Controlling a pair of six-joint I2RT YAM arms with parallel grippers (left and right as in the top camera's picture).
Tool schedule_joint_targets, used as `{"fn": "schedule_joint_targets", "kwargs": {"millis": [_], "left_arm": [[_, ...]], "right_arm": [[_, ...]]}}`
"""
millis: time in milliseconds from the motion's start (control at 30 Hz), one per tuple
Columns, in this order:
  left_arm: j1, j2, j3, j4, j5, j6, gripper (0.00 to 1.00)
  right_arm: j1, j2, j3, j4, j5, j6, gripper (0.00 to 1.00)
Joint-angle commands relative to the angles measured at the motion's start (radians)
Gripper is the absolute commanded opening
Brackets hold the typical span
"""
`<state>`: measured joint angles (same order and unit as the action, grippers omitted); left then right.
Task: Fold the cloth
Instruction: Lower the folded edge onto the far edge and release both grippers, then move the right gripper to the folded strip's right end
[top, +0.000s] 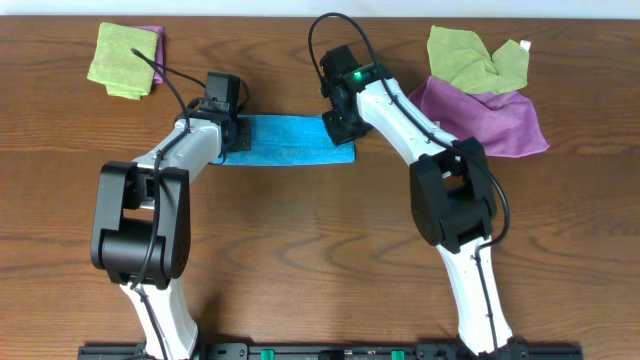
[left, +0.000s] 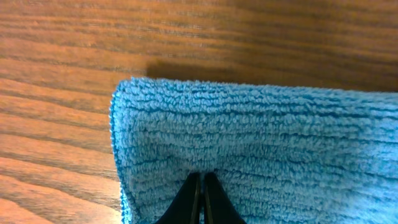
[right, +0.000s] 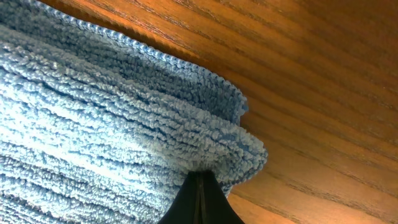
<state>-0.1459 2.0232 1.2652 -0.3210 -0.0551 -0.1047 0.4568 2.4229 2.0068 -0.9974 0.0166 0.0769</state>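
the cloth (top: 290, 140) lies as a narrow strip at the middle of the table (top: 320, 240), spanning the gap between the two grippers. the left gripper (top: 232, 135) is closed to a narrow pinch on the strip's left end. the right gripper (top: 338, 125) is closed likewise on the right end, where the pile bunches around its tips. expect a light, soft, limp fabric: it sags wherever you do not support it, and the thick pile should give good friction. take hold at edges or corners, through all layers, because a shallow pinch is likely to catch only the top layer.
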Motion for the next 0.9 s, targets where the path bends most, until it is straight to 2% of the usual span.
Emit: {"fn": "schedule_joint_targets", "kwargs": {"millis": [0, 267, 433, 667, 867], "left_arm": [[0.002, 0.035, -0.006, -0.05, 0.003, -0.008, 0.06], [0.002, 0.035, -0.006, -0.278, 0.004, -0.084, 0.06], [0.002, 0.034, -0.006, -0.349, 0.004, -0.113, 0.06], [0.002, 0.034, -0.006, -0.339, 0.004, -0.113, 0.06], [0.002, 0.034, -0.006, -0.318, 0.004, -0.113, 0.06]], "right_arm": [[0.005, 0.023, -0.026, -0.018, -0.032, 0.02, 0.01], [0.005, -0.062, -0.024, -0.11, -0.032, 0.021, 0.02], [0.006, -0.09, -0.024, -0.197, -0.044, 0.032, 0.02], [0.002, -0.119, -0.024, -0.203, -0.043, 0.072, 0.02], [-0.013, -0.289, -0.024, -0.206, 0.045, 0.072, 0.01]]}}
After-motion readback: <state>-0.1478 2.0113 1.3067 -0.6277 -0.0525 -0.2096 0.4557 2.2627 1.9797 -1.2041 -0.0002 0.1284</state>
